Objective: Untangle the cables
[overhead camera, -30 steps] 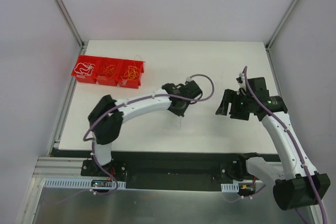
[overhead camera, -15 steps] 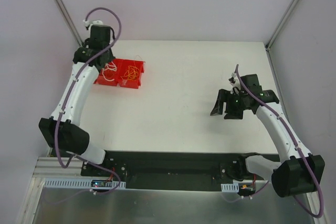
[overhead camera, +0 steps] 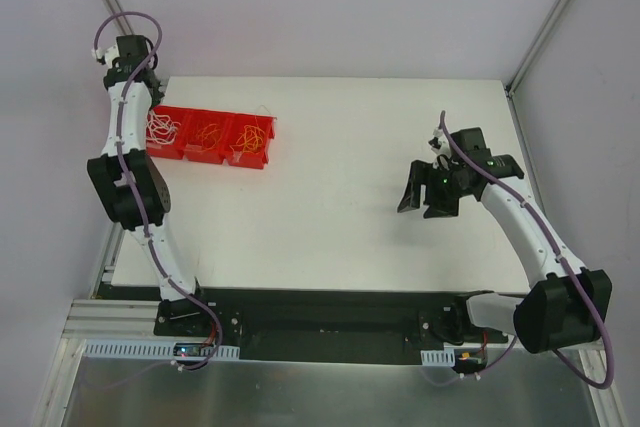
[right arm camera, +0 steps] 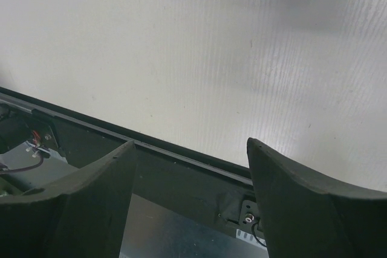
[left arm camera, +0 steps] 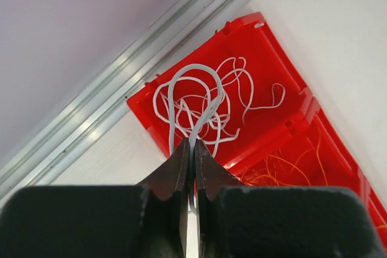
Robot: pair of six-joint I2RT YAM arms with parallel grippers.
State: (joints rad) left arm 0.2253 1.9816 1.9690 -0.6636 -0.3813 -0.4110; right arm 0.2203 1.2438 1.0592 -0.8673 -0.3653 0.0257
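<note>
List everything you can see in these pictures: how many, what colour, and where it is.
bins: three, red, in a row at the table's far left corner
white cables: one tangle, strand count unclear, in the leftmost bin
white loop: one, pinched in the left gripper
orange cables: one tangle, in the middle bin
yellow-orange cables: one tangle, in the rightmost bin
table: one, white
rail: one, silver metal, along the table edge beside the bins
arms: two, white and black with purple cabling, bases at the near edge
left gripper: one, black, shut on the white loop above the leftmost bin
right gripper: one, black, open, holding nothing, over the table's right side
</note>
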